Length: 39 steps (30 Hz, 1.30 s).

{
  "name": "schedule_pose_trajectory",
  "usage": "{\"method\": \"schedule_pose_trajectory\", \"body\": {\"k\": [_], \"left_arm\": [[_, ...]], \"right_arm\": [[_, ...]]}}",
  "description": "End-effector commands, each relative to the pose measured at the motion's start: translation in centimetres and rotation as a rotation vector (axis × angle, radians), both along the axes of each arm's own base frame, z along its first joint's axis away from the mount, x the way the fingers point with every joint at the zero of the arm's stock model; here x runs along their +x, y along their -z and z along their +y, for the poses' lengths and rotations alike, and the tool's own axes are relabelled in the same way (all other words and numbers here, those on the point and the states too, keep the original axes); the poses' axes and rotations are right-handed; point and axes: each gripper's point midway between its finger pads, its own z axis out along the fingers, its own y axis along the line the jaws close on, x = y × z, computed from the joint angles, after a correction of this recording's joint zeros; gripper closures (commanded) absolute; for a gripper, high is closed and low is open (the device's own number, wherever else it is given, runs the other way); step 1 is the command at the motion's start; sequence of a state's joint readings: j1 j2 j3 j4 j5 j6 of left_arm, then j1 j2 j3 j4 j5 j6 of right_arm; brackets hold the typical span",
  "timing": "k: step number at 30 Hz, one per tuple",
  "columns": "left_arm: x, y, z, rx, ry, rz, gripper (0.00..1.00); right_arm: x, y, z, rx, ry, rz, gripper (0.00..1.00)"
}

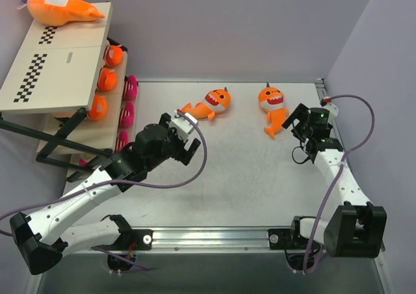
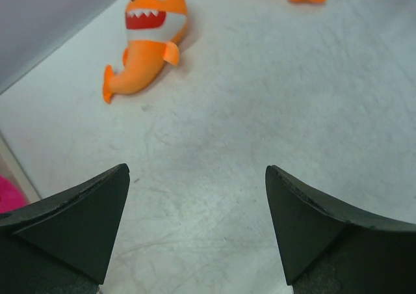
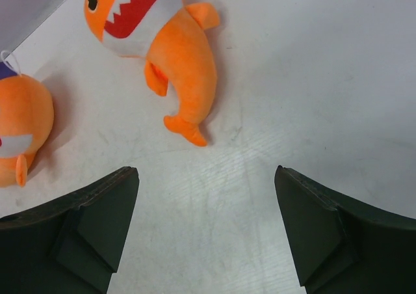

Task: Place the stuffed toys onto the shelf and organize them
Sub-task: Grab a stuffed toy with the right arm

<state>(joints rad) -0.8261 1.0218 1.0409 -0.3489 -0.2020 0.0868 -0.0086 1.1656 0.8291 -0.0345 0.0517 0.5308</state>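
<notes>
Two orange shark stuffed toys lie on the table: one (image 1: 209, 104) (image 2: 151, 34) at the middle back, the other (image 1: 273, 108) (image 3: 156, 47) to its right. My left gripper (image 1: 185, 133) (image 2: 197, 177) stands open and empty just short of the first shark. My right gripper (image 1: 296, 121) (image 3: 205, 177) is open and empty right of the second shark, whose tail points to the front. The shelf (image 1: 58, 66) stands at the far left with another orange shark (image 1: 62, 8) on its top board. Orange toys (image 1: 107, 79) and pink toys (image 1: 127, 114) sit on its lower tiers.
The shelf's black frame legs (image 1: 62, 144) reach onto the table close to my left arm. A wall runs along the table's back, and another down its right side beside my right arm. A pink toy (image 2: 10, 193) shows at the left wrist view's edge.
</notes>
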Motion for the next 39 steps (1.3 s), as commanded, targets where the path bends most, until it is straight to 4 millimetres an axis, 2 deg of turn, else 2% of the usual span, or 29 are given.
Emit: {"method": "schedule_pose_trajectory", "body": {"k": [1, 3, 5, 6, 7, 8, 9, 10, 11, 12, 14, 15, 20, 21, 26, 27, 29, 30, 34, 36, 39], "left_arm": [[-0.5, 1.5, -0.7, 0.038, 0.023, 0.012, 0.06], [-0.7, 2.4, -0.9, 0.061, 0.038, 0.028, 0.06], [-0.5, 3.4, -0.2, 0.111, 0.009, 0.042, 0.06], [-0.4, 3.5, 0.1, 0.12, -0.009, 0.044, 0.06], [-0.3, 3.9, 0.4, 0.132, -0.029, 0.057, 0.06], [-0.1, 4.3, 0.6, 0.128, -0.055, 0.077, 0.06], [-0.1, 4.5, 0.5, 0.123, -0.066, 0.09, 0.06], [-0.2, 4.9, 0.4, 0.121, -0.064, 0.109, 0.06], [-0.1, 5.4, 0.1, 0.108, -0.073, 0.139, 0.06], [-0.1, 5.5, 0.0, 0.109, -0.073, 0.153, 0.06], [0.1, 6.3, 0.1, 0.112, -0.105, 0.205, 0.06], [0.2, 6.5, 0.2, 0.122, -0.113, 0.211, 0.06], [2.0, 8.0, 2.4, 0.17, -0.248, 0.252, 0.04], [2.2, 7.8, 2.6, 0.163, -0.261, 0.256, 0.04], [3.0, 8.1, 3.5, 0.11, -0.295, 0.303, 0.02], [3.3, 8.1, 3.8, 0.098, -0.307, 0.307, 0.02], [3.4, 7.8, 3.9, 0.074, -0.309, 0.309, 0.01], [3.4, 7.9, 3.9, 0.065, -0.304, 0.315, 0.01], [3.7, 7.6, 4.3, 0.042, -0.317, 0.309, 0.01], [3.7, 7.6, 4.4, 0.044, -0.319, 0.31, 0.01], [3.8, 7.9, 4.4, 0.048, -0.319, 0.317, 0.0]], "right_arm": [[3.1, -0.9, -0.3, 0.082, -0.014, -0.106, 0.12], [4.0, 0.3, -1.2, 0.101, 0.009, -0.097, 0.14], [5.2, 0.1, -1.6, 0.106, 0.007, -0.131, 0.14], [5.7, 1.1, -2.0, 0.108, 0.016, -0.115, 0.15], [6.6, 0.5, -2.2, 0.104, 0.017, -0.14, 0.15], [7.0, 0.8, -2.4, 0.101, 0.019, -0.139, 0.15], [7.5, 1.9, -2.6, 0.101, 0.02, -0.116, 0.15], [8.5, 1.4, -2.8, 0.098, 0.018, -0.14, 0.16], [9.0, 1.6, -2.9, 0.099, 0.013, -0.14, 0.16], [9.6, 2.8, -2.6, 0.109, -0.007, -0.12, 0.16], [11.1, 2.6, -2.3, 0.114, -0.042, -0.147, 0.17], [11.6, 3.9, -1.9, 0.125, -0.063, -0.124, 0.18], [14.4, 4.1, -1.6, 0.121, -0.119, -0.17, 0.18], [14.7, 5.1, -1.5, 0.12, -0.127, -0.153, 0.18], [16.6, 6.5, -0.9, 0.129, -0.184, -0.157, 0.2], [17.1, 7.3, -0.8, 0.134, -0.191, -0.145, 0.21], [17.5, 8.0, -0.5, 0.146, -0.207, -0.137, 0.22], [17.6, 9.2, -0.3, 0.155, -0.214, -0.117, 0.23], [17.9, 11.5, 0.3, 0.17, -0.228, -0.067, 0.26], [17.5, 13.1, 0.7, 0.18, -0.234, -0.021, 0.28], [17.1, 14.5, 1.5, 0.179, -0.253, 0.027, 0.32]]}}
